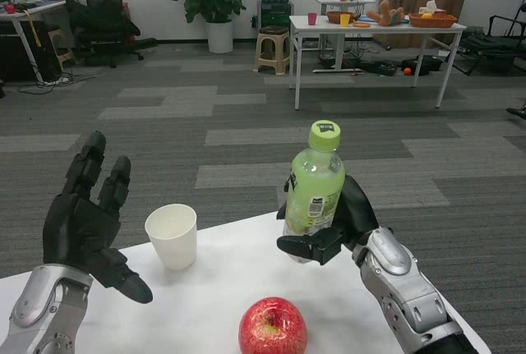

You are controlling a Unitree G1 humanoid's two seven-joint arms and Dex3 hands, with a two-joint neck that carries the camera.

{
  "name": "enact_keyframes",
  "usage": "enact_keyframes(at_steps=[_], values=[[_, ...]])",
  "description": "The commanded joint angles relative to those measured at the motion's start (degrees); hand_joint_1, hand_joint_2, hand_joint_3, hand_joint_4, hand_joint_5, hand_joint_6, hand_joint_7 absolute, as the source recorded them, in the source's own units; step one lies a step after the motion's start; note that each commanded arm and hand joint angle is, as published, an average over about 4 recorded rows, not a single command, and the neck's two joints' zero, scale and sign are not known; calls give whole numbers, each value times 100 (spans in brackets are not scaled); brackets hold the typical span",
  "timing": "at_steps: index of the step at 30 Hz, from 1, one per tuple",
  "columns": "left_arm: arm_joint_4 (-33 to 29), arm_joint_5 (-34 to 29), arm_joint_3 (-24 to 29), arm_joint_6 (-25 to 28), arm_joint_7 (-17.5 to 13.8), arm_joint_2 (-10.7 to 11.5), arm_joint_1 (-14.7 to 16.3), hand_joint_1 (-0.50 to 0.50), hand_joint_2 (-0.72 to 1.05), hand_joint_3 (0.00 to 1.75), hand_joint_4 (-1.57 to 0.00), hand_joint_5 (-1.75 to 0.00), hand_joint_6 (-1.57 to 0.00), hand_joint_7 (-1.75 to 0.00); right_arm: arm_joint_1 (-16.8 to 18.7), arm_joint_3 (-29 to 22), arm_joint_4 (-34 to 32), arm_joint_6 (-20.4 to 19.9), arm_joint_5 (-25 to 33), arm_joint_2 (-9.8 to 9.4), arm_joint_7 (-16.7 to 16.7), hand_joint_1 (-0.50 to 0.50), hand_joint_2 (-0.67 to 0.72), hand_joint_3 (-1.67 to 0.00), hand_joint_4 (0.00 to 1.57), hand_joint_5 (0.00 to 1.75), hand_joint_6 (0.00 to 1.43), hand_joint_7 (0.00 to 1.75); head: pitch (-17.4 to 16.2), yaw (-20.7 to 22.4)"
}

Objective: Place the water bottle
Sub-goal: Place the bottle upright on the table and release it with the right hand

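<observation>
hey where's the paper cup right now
In the head view the paper cup stands upright on the white table, left of centre, between the open left hand and the water bottle.

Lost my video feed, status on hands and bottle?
Right hand grips water bottle, upright, above table far edge. Left hand open, fingers spread. Paper cup and apple nearby, apart from the bottle.

On the white rectangular table (pixel 214 305), the white paper cup (pixel 172 235) stands left of the green plastic water bottle (pixel 315 183), which the right hand (pixel 335 227) holds. The red round apple (pixel 273 326) lies nearer, between them. The left hand (pixel 86 218) is left of the cup.
</observation>
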Motion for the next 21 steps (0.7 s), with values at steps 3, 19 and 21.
enact_keyframes(at_steps=[3,19,21], values=[[-53,4,31,8,-17,37,1,-50,-64,9,0,0,0,0,93,-190,24,-236,-186,59,-12,39,22,-119,80,136,63,161,17,-21],[-44,4,9,16,-17,33,1,-50,-64,9,0,0,0,0,350,-491,1354,-1176,-682,235,-5,40,22,-111,83,136,63,161,-101,-72],[-46,4,4,16,-17,33,1,-50,-64,9,0,0,0,0,350,-467,1602,-1313,-698,239,-5,41,22,-113,83,136,64,161,-123,-79]])
